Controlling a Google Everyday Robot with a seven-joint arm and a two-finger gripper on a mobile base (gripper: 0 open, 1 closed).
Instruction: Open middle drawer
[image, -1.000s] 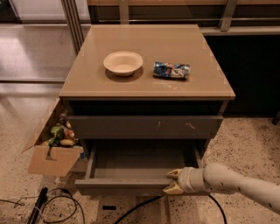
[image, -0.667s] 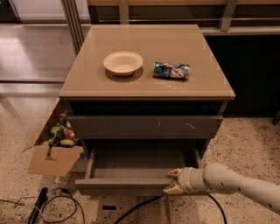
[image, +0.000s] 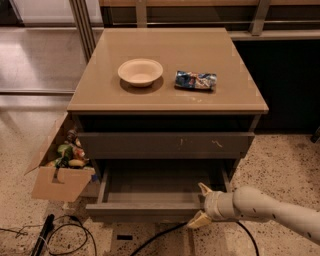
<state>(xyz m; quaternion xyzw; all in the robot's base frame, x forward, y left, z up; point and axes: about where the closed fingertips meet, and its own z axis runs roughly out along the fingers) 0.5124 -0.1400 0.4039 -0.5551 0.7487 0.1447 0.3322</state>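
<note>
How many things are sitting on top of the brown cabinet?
2. A round cream bowl sits left of centre; a crumpled blue snack packet lies to its right. The pale gripper is down at the open middle drawer's front, right end.

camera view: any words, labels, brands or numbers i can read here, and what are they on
No text can be quoted from this view.
Blue snack packet: printed, but too blurred to read.
Bowl: no writing shows.
Middle drawer, pulled open: plain front, no label.
Cardboard box: no readable print.
Claw, at the right end of the middle drawer's front: no markings show.
</note>
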